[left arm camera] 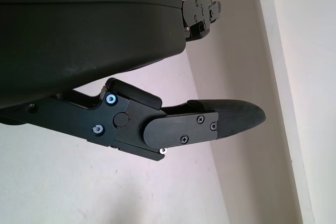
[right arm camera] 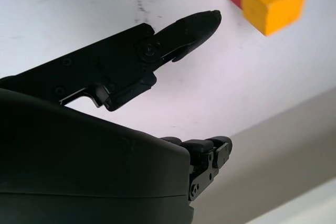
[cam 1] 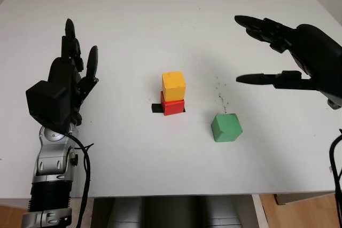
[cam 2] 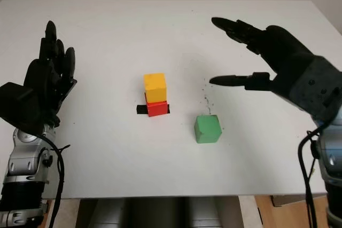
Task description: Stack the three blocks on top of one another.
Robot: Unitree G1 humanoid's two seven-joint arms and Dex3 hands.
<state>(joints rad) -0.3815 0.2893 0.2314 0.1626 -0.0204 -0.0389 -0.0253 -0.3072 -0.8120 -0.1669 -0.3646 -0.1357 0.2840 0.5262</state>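
On the white worktop (cam 1: 160,30) a yellow cube-shaped block (cam 1: 173,86) sits on top of a red cube-shaped block (cam 1: 172,106), the pair standing near the middle with a small black patch (cam 1: 156,108) on the surface touching the red block's left side. The green cube-shaped block (cam 1: 226,127) lies apart to the right and nearer the robot, turned at an angle — not yet on the stack. The left hand (cam 1: 67,86) is raised at the left of the worktop, open and holding nothing. The right hand (cam 2: 267,60) hovers above the right side, beyond the green block, open and empty. A scatter of dark specks (cam 1: 220,97) marks the worktop just behind the green block. No readable writing or labels appear on the blocks.
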